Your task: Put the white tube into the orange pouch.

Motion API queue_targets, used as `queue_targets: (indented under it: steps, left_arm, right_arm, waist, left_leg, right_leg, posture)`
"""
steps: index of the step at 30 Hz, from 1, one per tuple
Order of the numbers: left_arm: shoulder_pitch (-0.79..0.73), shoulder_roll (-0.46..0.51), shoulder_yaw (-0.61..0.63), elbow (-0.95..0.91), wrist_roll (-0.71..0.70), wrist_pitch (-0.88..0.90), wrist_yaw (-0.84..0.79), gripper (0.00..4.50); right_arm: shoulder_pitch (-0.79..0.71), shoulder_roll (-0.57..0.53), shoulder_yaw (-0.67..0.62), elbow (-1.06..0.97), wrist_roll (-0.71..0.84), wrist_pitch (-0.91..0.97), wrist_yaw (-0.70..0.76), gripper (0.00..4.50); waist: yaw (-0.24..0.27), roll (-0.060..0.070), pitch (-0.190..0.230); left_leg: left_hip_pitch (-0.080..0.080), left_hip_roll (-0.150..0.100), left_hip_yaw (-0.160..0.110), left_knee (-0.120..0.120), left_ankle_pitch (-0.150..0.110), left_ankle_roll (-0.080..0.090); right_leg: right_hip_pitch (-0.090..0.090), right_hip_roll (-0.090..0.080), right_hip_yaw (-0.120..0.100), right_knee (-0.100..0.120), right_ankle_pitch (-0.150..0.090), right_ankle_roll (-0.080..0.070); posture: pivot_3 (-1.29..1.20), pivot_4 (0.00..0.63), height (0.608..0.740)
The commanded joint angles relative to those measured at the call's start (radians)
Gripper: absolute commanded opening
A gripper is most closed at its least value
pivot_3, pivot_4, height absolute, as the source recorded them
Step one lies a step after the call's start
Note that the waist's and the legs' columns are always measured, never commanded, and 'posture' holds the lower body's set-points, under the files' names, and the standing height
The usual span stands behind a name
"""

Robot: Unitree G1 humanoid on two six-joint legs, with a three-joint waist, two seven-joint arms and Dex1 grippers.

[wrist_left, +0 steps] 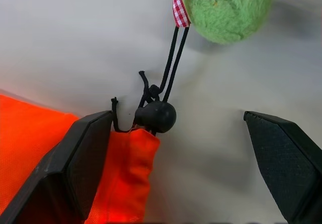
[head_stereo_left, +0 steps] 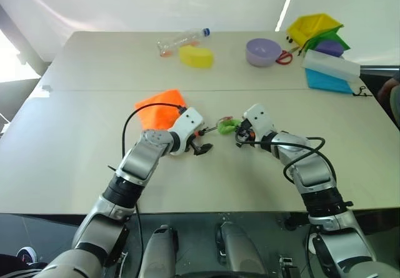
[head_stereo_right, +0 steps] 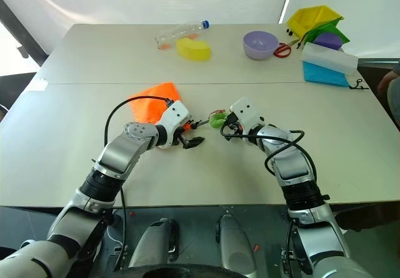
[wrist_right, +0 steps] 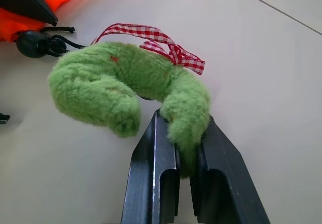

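The orange pouch (head_stereo_left: 159,106) lies on the table just beyond my left gripper (head_stereo_left: 199,142). That gripper is open, and its fingers straddle the pouch's gathered mouth and the black cord stopper (wrist_left: 156,116). The dark cord runs from the stopper to a fuzzy green tag (wrist_right: 126,88) with a red checked ribbon. My right gripper (wrist_right: 182,118) is shut on one end of that green tag (head_stereo_left: 230,125), a short way right of the pouch. The white tube lies on the blue pouch at the far right.
Along the far edge stand a clear bottle (head_stereo_left: 181,40), a yellow block (head_stereo_left: 195,55), a purple bowl (head_stereo_left: 262,51) with red scissors (head_stereo_left: 284,57), a yellow bin (head_stereo_left: 312,28) and a blue pouch (head_stereo_left: 328,78). A seam crosses the table behind the pouch.
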Motion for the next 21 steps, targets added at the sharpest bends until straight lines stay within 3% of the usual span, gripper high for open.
queue_targets:
  steps: [1,2,4,7,21]
  left_arm:
    - [-0.031,-0.001,-0.02,0.003,-0.011,0.015,-0.015,4.45]
    - [-0.034,-0.003,-0.019,0.012,-0.007,0.009,-0.009,4.45]
    - [-0.038,-0.007,-0.017,0.025,-0.01,0.005,-0.01,3.93]
    - [-0.043,-0.009,-0.017,0.035,-0.005,-0.017,-0.006,2.63]
    - [-0.04,-0.005,-0.018,0.029,-0.013,-0.01,-0.004,2.63]
  right_arm:
    - [-0.002,-0.012,-0.012,-0.048,-0.004,-0.004,-0.002,0.0]
    - [-0.003,-0.012,-0.012,-0.049,-0.004,-0.003,-0.002,0.0]
    - [-0.005,-0.012,-0.013,-0.051,-0.004,-0.001,-0.002,0.0]
    - [-0.005,-0.012,-0.014,-0.054,-0.003,0.001,-0.002,0.0]
    - [-0.006,-0.015,-0.011,-0.068,-0.002,0.013,0.003,0.0]
  waist:
    - [0.0,0.0,0.0]
    - [0.0,0.0,0.0]
    - [0.0,0.0,0.0]
    - [0.0,0.0,0.0]
    - [0.001,0.0,0.0]
  left_leg:
    - [0.0,0.0,0.0,0.0,0.0,0.0]
    - [0.0,0.0,0.0,0.0,0.0,0.0]
    - [0.0,0.0,0.0,0.0,0.0,0.0]
    - [0.0,0.0,0.0,0.0,0.0,0.0]
    - [0.0,0.0,0.0,-0.001,0.0,0.0]
  right_leg:
    - [0.0,0.0,0.0,0.0,0.0,0.0]
    - [0.0,0.0,0.0,0.0,0.0,0.0]
    - [0.0,0.0,0.0,0.0,0.0,0.0]
    - [0.0,0.0,0.0,0.0,0.0,0.0]
    - [0.0,0.0,0.0,-0.002,0.0,0.0]
  posture:
    - [0.0,0.15,0.74]
    - [0.0,0.15,0.74]
    - [0.0,0.15,0.74]
    - [0.0,0.15,0.74]
    - [0.0,0.15,0.74]
